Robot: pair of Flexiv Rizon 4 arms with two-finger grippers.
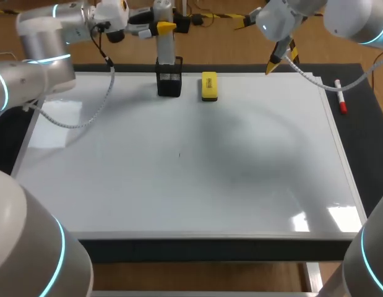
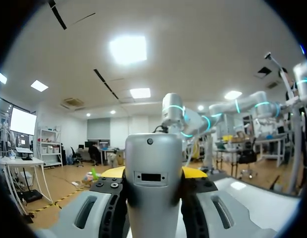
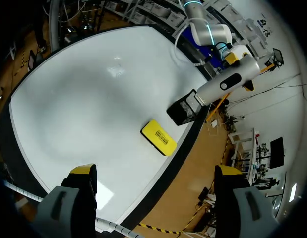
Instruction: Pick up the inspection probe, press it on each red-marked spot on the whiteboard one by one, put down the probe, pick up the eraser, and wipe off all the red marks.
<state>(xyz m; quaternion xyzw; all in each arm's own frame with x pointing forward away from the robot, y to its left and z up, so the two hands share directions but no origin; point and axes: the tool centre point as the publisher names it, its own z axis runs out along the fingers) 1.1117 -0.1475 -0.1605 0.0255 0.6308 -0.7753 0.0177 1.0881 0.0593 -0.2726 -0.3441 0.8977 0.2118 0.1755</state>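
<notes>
Inspection probe: the silver-grey, cylindrical inspection probe (image 2: 153,183) is held upright at the far edge of the whiteboard. Its lower end is seen at the mouth of a black mesh holder (image 1: 169,83). Whether it rests on the bottom of the holder cannot be told.
Left gripper: the left gripper (image 1: 164,28) is clamped on the upper part of the inspection probe. In the left wrist view the fingers are pressed against the probe from two sides.
Right gripper: the right gripper (image 3: 155,171) is held above the far right part of the whiteboard. Its yellow-tipped fingers are spread wide, and nothing is held between them.
Whiteboard: the large white rectangular whiteboard (image 1: 179,198) is laid flat on a dark mat (image 1: 372,130) that covers the tabletop. A tiny dark speck (image 1: 179,154) is seen near the middle of the whiteboard.
Eraser: the yellow block-shaped eraser (image 1: 208,85) is laid on the whiteboard near its far edge, just beside the mesh holder and apart from it, on the side towards the right arm.
Marker pen: a white marker pen with a red cap (image 1: 341,99) is laid on the mat, just off the right edge of the whiteboard.
</notes>
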